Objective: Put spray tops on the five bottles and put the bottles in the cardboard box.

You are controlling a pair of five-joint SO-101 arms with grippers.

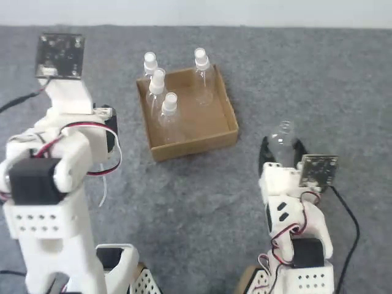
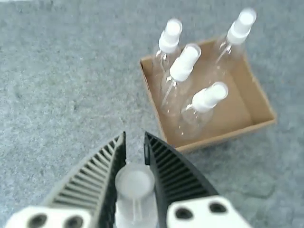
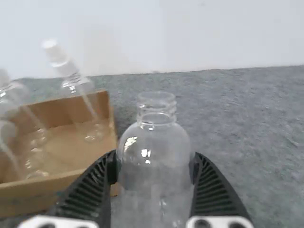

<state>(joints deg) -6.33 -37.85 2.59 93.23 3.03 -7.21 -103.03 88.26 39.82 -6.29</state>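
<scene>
Left arm [image 1: 49, 177] raised tall, left gripper [image 2: 135, 138] pointing down, fingers closed on a spray top [image 2: 134, 183], right arm [image 1: 293, 220] low, right gripper [image 3: 153, 161] clasping an uncapped bottle [image 3: 153, 137]

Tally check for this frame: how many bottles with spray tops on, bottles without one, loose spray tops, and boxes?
capped bottles: 4
uncapped bottle: 1
loose spray top: 1
cardboard box: 1
Total: 7

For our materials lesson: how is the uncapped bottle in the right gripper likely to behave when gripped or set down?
The bottle looks clear and empty, so probably light. Its smooth rounded sides might slip or turn in the right gripper. With little weight, it could tip easily.
</scene>
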